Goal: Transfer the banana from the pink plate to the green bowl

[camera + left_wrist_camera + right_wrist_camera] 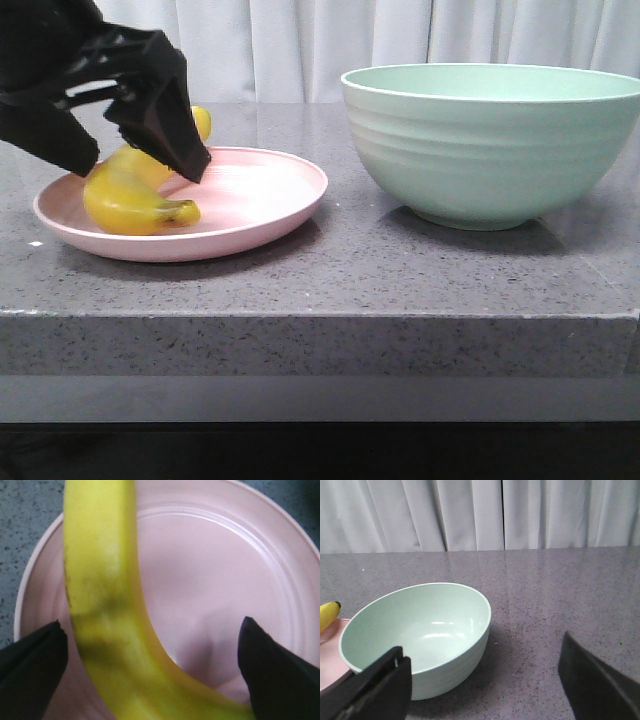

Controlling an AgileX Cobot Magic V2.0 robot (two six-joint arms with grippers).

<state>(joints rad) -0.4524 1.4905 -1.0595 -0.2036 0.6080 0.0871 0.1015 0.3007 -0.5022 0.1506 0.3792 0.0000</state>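
Note:
The yellow banana (130,195) lies on the pink plate (265,200) at the left of the table. My left gripper (140,160) is down over the plate, its jaws open and standing on either side of the banana. In the left wrist view the banana (107,630) runs between the two black fingertips (37,652), with a gap at each side, over the plate (215,580). The green bowl (490,140) stands empty to the right of the plate. My right gripper (484,647) is open and empty, beside the bowl (420,625), and does not show in the front view.
The grey speckled table (330,270) has its front edge close below the plate and bowl. White curtains (400,35) hang behind. The right wrist view shows the banana's tip (328,615) and a bit of the plate (327,662) past the bowl.

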